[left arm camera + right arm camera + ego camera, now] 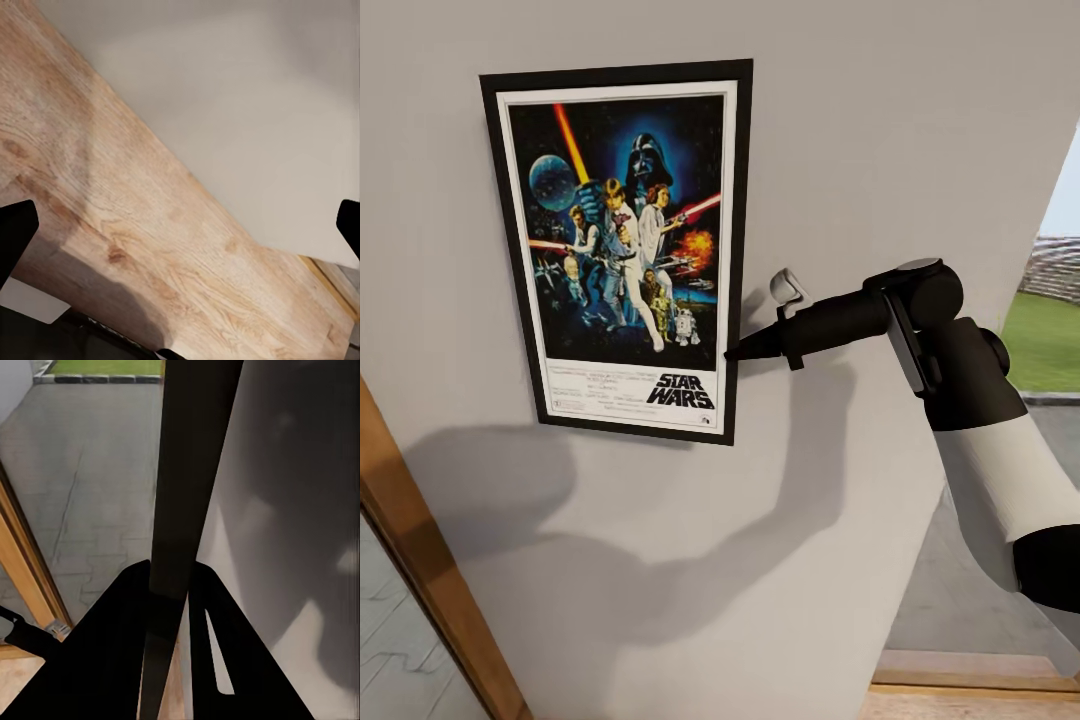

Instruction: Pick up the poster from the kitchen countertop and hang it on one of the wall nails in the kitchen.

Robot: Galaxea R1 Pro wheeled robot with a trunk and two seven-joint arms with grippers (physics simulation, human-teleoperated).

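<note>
Gripping poster (622, 245) right edge: right claw (742, 352), frame flat against wall (860, 130).

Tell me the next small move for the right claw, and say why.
Probably open the right claw and ease it off sideways: the Star Wars poster lies flat against the wall, and the claw is pinching its frame edge.

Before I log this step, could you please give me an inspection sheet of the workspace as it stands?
Surface: grey wall, the arm's shadow across it.
Job's things: poster upright against the wall; nail not seen.
Clutter: nothing seen.
End effectors: right end effector shut on the poster's right frame edge; left end effector open, fingers wide apart over wooden boards.
Cables: nothing seen.
Surroundings: wooden door frame; paving and grass outside.
</note>
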